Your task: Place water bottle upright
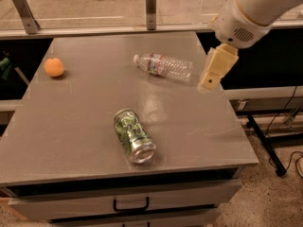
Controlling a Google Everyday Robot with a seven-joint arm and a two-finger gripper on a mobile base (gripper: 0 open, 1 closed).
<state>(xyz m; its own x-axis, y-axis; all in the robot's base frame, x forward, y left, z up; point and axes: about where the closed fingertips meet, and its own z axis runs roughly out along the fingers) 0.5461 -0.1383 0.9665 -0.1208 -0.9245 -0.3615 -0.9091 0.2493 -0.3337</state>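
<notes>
The water bottle (163, 66) is clear ribbed plastic with a white cap and a printed label. It lies on its side on the far right part of the grey table (71, 126), cap pointing left. My gripper (209, 82) hangs from the white arm at the upper right, its cream-coloured tip just right of the bottle's base and well above the table.
A green drink can (133, 135) lies on its side near the table's front. An orange (54, 67) sits at the far left. A glass railing with metal posts (150, 1) runs behind the table. Drawers are below the front edge; cables lie on the floor at right.
</notes>
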